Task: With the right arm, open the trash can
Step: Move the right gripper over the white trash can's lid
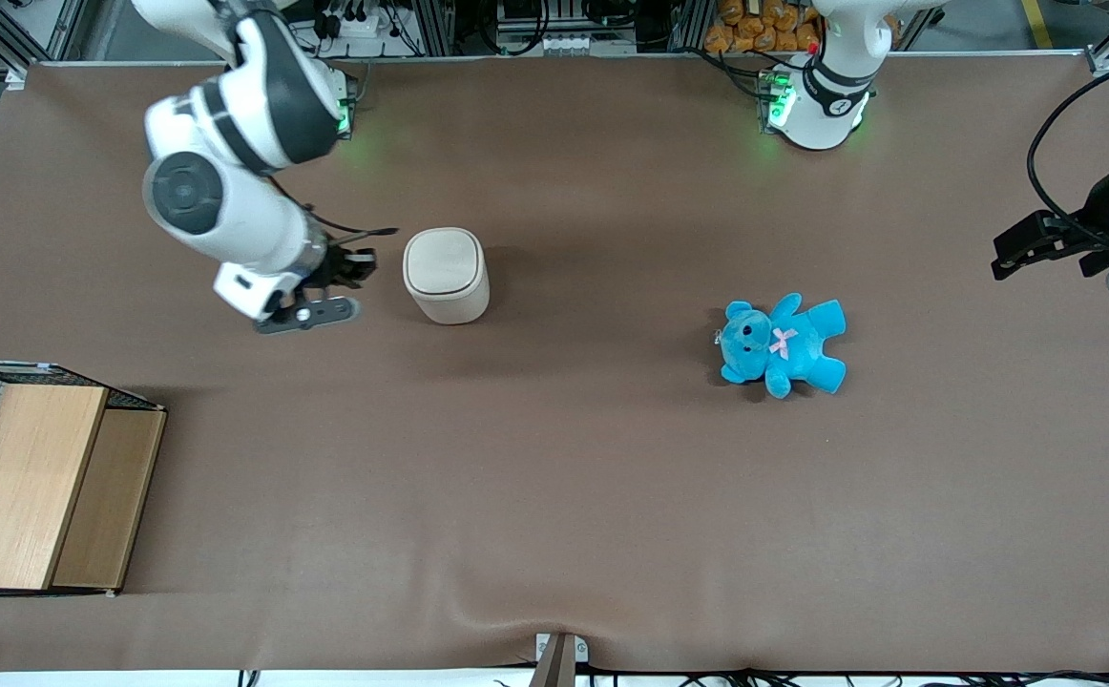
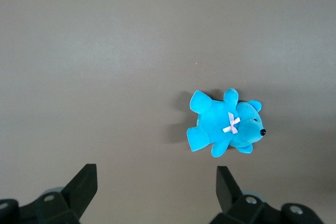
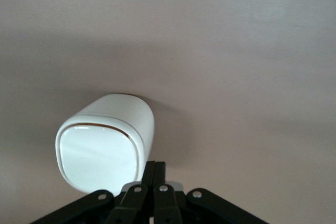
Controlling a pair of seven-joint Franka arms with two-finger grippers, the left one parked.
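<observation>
Trash can [image 1: 447, 275] is standing upright on the brown table [image 1: 554, 496], toward the working arm's end. It is small and cream-white, with a rounded-square top and sides that are getting a little narrower going down. Its flap lid [image 3: 97, 156] is lying flat and shut, with a thin dark line running around its edge.

Right arm [image 1: 230, 162] is reaching down over the table just beside the can. Its black gripper [image 1: 354, 272] is hanging close to the can's side, near the top, but not touching it. In the right wrist view the two fingers [image 3: 148, 174] are pressing together with no gap between them, and they are holding nothing. They are pointing at the edge of the lid.

A blue teddy bear [image 1: 782, 345] with a pink bow is lying on its back, well apart from the can, toward the parked arm's end of the table. A wooden box [image 1: 34, 487] with wire mesh is sitting at the working arm's end, nearer to the front camera than the can. Nothing is sitting between the gripper and the can.
</observation>
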